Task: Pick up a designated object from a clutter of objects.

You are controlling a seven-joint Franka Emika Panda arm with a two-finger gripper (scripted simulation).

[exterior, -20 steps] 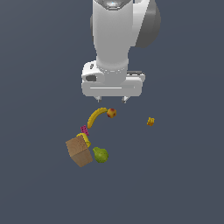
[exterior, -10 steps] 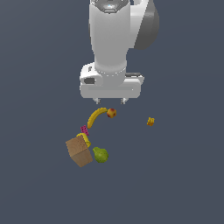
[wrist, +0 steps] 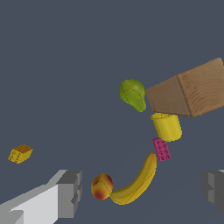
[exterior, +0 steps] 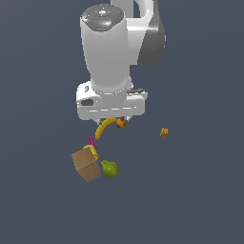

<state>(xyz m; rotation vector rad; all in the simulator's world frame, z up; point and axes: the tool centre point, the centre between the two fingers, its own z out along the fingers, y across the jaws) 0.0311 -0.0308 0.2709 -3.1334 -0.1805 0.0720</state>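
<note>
The brown wood-grained block [exterior: 86,165] lies tilted at the near left of the clutter, with the green pear [exterior: 109,168] beside it and the yellow cup [exterior: 91,151] touching its far side. My gripper [exterior: 113,119] hangs open above the banana [exterior: 105,127] and the red-yellow fruit [exterior: 122,123], well short of the block. In the wrist view the block [wrist: 192,92] is partly cut off by the frame edge, next to the pear [wrist: 133,94] and cup [wrist: 166,126]. My gripper [wrist: 142,190] spans the banana [wrist: 135,181] with its fingers [wrist: 70,192] wide apart and holding nothing.
A tiny magenta piece [exterior: 92,141] sits between cup and banana. A tiny orange piece [exterior: 164,132] lies apart toward the exterior view's right, also seen as the orange piece [wrist: 20,154] in the wrist view. The floor is plain dark grey.
The hand has come down and shifted toward the exterior view's left, nearer the clutter. None of the objects has moved.
</note>
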